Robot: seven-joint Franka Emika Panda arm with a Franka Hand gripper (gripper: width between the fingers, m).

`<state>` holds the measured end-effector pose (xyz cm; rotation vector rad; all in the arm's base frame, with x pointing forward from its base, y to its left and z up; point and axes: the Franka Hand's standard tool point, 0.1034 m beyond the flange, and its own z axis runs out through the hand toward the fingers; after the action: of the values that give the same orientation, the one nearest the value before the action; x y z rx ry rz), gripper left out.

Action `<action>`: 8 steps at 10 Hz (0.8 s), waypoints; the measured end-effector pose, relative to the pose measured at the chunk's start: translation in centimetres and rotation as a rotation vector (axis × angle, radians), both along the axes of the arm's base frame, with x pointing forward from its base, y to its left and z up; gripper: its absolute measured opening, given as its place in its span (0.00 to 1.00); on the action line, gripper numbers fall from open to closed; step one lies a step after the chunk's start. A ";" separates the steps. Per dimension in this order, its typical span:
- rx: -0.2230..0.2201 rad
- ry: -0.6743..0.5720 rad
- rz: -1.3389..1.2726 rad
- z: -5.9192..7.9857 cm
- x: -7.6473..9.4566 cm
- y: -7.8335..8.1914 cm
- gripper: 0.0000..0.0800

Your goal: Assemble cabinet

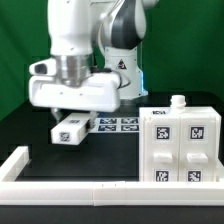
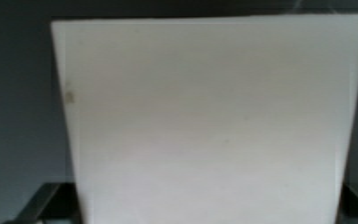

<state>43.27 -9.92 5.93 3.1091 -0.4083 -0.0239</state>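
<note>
White plastic makes up the cabinet (image 1: 180,145), which stands on the black table (image 1: 115,155) at the exterior view's right. Its near face shows four black-and-white tags, and a small knob (image 1: 178,101) sits on its top. A loose box (image 1: 70,129), also white and tagged, is well apart from it toward the exterior view's left, directly under the arm. The gripper (image 1: 69,121) holds this box from above, with its jaws closed against the box's sides. In the wrist view the box (image 2: 202,110) fills nearly everything, and two dark fingers show against its edges. The marker board (image 1: 118,124) lies flat just beyond the box. A low white frame (image 1: 20,163) borders the table's near side.
</note>
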 end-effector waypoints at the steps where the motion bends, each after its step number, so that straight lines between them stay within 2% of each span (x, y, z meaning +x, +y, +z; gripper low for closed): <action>1: 0.017 -0.001 -0.009 1.4 1.0 1.7 0.71; 5: 0.063 0.022 -0.062 5.6 4.7 5.4 0.71; 7: 0.061 0.075 -0.137 7.6 6.3 7.7 0.71; 8: 0.060 0.062 -0.109 7.2 6.3 7.4 0.71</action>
<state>49.55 -2.55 13.17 3.1305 -0.5859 -0.1348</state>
